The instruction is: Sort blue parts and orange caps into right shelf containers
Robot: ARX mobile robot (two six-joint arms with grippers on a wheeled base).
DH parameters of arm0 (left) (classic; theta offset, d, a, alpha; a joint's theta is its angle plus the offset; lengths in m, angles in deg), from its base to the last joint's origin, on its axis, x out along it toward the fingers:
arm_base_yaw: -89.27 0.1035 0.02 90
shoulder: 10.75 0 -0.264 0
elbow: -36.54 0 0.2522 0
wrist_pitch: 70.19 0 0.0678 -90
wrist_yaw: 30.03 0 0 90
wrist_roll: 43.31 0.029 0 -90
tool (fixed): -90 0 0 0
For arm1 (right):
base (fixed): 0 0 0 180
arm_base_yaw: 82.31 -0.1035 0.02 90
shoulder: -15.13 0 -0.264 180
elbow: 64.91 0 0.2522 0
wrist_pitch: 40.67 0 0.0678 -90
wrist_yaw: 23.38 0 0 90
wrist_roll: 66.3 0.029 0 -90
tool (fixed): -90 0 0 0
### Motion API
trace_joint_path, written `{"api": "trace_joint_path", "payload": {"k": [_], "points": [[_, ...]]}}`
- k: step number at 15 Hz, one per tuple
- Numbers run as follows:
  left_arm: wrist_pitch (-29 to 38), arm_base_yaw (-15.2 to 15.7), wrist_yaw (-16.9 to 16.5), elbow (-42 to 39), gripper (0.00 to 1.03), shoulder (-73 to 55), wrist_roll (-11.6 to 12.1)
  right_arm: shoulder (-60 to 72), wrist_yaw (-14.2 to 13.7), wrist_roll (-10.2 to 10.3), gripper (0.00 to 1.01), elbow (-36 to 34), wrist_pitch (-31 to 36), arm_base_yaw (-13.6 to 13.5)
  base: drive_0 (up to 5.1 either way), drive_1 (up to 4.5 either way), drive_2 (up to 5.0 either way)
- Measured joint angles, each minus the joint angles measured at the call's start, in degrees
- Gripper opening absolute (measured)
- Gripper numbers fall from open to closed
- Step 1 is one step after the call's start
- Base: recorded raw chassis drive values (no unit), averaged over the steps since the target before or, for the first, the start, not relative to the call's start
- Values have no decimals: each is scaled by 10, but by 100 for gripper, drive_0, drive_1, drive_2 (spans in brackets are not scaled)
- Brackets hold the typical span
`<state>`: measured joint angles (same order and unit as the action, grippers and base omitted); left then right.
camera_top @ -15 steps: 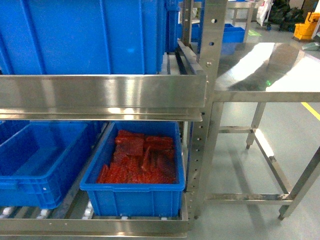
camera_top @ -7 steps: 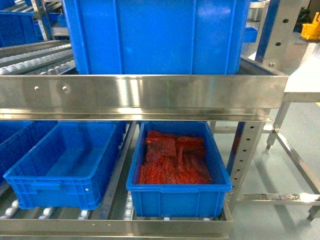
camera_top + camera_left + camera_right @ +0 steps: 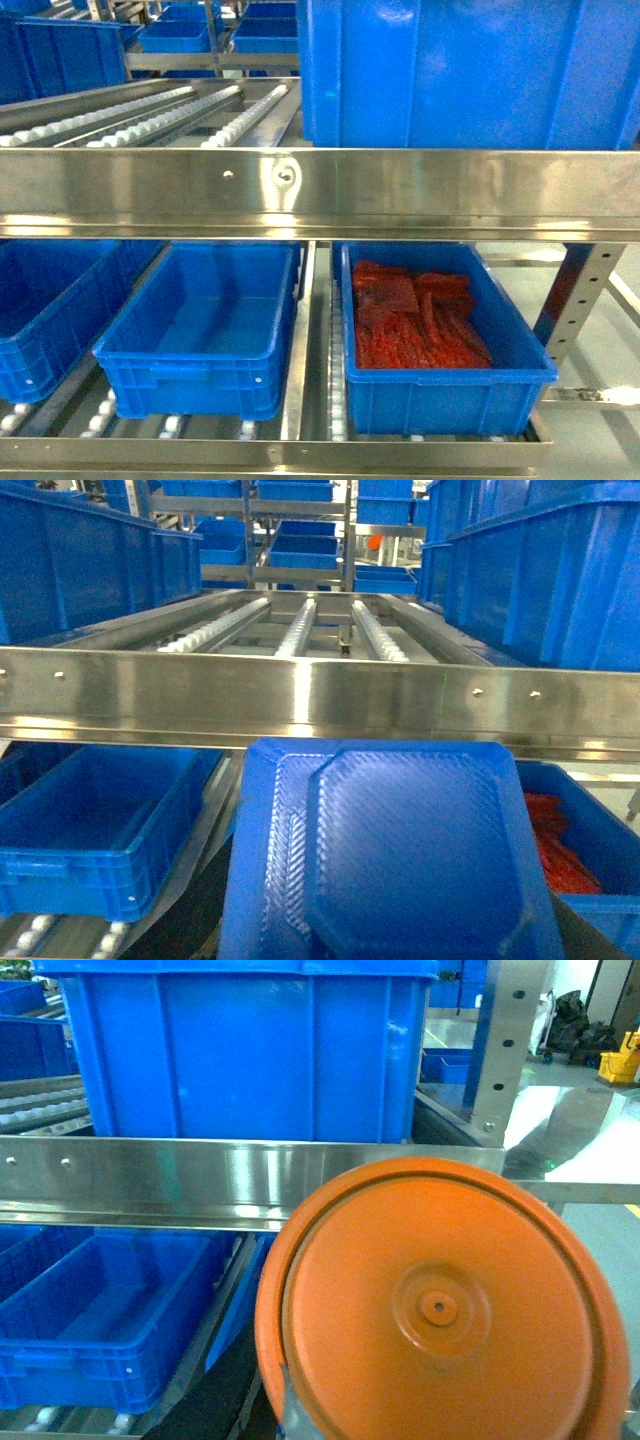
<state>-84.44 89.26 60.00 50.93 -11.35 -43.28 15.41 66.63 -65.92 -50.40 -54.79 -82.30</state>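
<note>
A steel shelf rail [image 3: 320,193] runs across the head view, with blue bins above and below it. On the lower level, the bin on the right [image 3: 445,385] is heaped with red-orange pieces [image 3: 415,320]. Just to its left sits a bin [image 3: 200,345] with nothing visible inside, and a third bin [image 3: 45,315] lies at the far left, cut off by the edge. On the upper level a large bin [image 3: 470,75] stands at the right, with bare roller tracks [image 3: 150,115] to its left. More bins stand on shelves farther back.

Neither pincer appears in the head view.

In the left wrist view a blue part [image 3: 390,850], flat and textured with cut corners, fills the near foreground in front of the rail. The left pincer is clamped on the part.

In the right wrist view an orange cap [image 3: 440,1305], round with a raised centre boss, fills the lower right, in front of the rail and the upper bin. The right pincer is clamped on the cap.
</note>
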Motion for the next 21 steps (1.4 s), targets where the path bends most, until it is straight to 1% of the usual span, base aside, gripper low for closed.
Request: {"api": "trace_joint_path", "payload": {"k": [21], "points": [[1, 0, 0, 0, 42, 0, 0, 0, 0, 0, 45, 0, 0, 0, -494, 251, 251]]}}
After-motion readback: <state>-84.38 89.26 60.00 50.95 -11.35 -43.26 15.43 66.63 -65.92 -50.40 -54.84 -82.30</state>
